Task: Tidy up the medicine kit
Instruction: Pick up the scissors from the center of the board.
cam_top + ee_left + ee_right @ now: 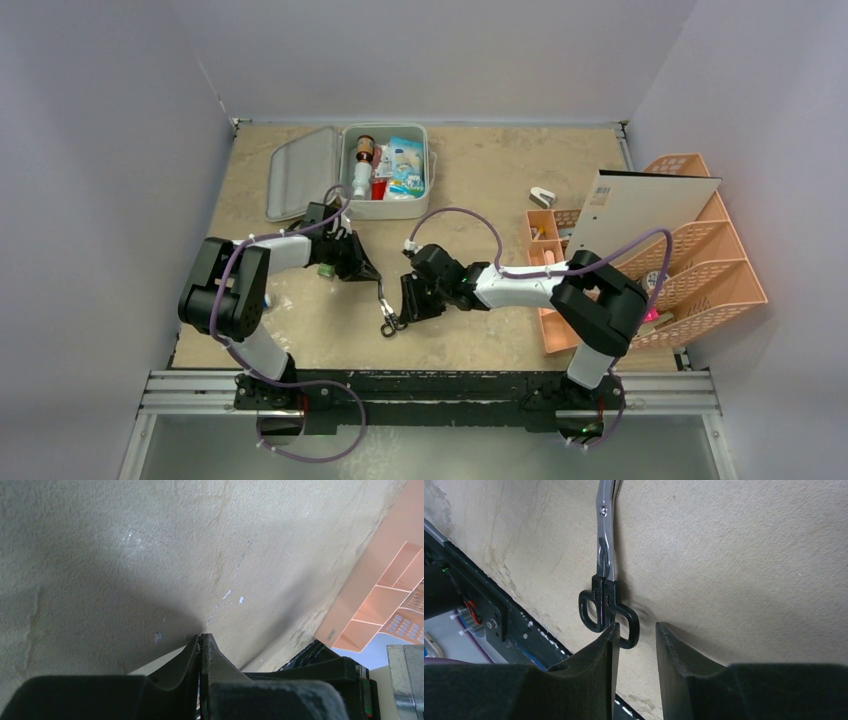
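The right jaws stand partly open, one fingertip touching a black handle loop of the scissors, which lie on the bench near its front edge. The left jaws are pressed closed on the blade tips. The medicine kit sits open at the far edge, with bare bench between.

place: robot lab test cell | enclosure: plain pale wall panels box in a beige table on three sides | rig: left arm and right arm, trailing purple cables, bolted to an aluminium rail | props: medicine kit and peach desk organizer laid out as test items
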You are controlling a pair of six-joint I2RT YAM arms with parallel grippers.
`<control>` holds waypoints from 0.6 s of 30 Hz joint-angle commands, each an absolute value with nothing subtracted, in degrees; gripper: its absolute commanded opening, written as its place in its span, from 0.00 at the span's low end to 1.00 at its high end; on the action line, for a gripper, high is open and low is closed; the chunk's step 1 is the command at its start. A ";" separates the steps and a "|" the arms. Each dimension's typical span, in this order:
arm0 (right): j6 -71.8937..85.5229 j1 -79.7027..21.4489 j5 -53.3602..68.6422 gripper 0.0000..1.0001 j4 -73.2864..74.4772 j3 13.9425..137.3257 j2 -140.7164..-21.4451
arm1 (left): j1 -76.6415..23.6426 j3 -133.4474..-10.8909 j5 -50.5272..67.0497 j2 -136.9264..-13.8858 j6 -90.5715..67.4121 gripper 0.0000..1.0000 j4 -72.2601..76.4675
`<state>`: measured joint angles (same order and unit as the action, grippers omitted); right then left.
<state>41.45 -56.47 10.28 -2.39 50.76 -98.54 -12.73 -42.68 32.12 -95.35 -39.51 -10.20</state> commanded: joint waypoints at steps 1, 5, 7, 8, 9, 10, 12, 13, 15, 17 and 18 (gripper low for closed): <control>42.28 -56.77 11.51 0.35 -2.82 50.98 -98.71 | -13.18 -43.60 30.18 -96.52 -37.69 0.00 -10.79; 42.28 -56.79 11.71 0.30 -3.71 50.90 -99.30 | -13.35 -43.18 30.83 -96.50 -38.16 0.00 -10.03; 42.37 -56.78 11.71 0.26 -3.98 50.81 -99.49 | -13.36 -43.07 31.06 -96.47 -38.33 0.00 -9.93; 42.48 -56.80 11.77 0.25 -4.27 50.74 -99.49 | -13.36 -43.07 31.23 -96.48 -38.39 0.00 -9.93; 42.57 -56.77 11.71 0.24 -4.49 50.66 -99.49 | -13.36 -43.07 31.35 -96.50 -38.47 0.00 -9.87; 42.63 -56.80 11.63 0.24 -4.68 50.55 -99.57 | -13.36 -43.07 31.37 -96.43 -38.54 0.00 -9.85; 42.72 -56.77 11.40 0.23 -4.81 50.47 -99.66 | -13.36 -42.91 31.51 -96.33 -38.65 0.00 -9.71; 42.84 -56.84 11.28 0.21 -4.90 50.41 -99.64 | -13.36 -42.82 31.59 -96.28 -38.73 0.00 -9.60; 42.83 -56.81 10.94 0.14 -5.29 50.21 -99.60 | -13.44 -42.59 32.00 -96.22 -38.91 0.00 -9.32; 42.78 -56.73 10.75 0.07 -5.71 50.06 -99.43 | -13.44 -42.46 32.52 -95.95 -39.38 0.00 -9.01; 42.71 -56.78 10.89 0.03 -6.16 49.97 -99.29 | -13.45 -42.33 32.97 -95.62 -39.76 0.00 -8.73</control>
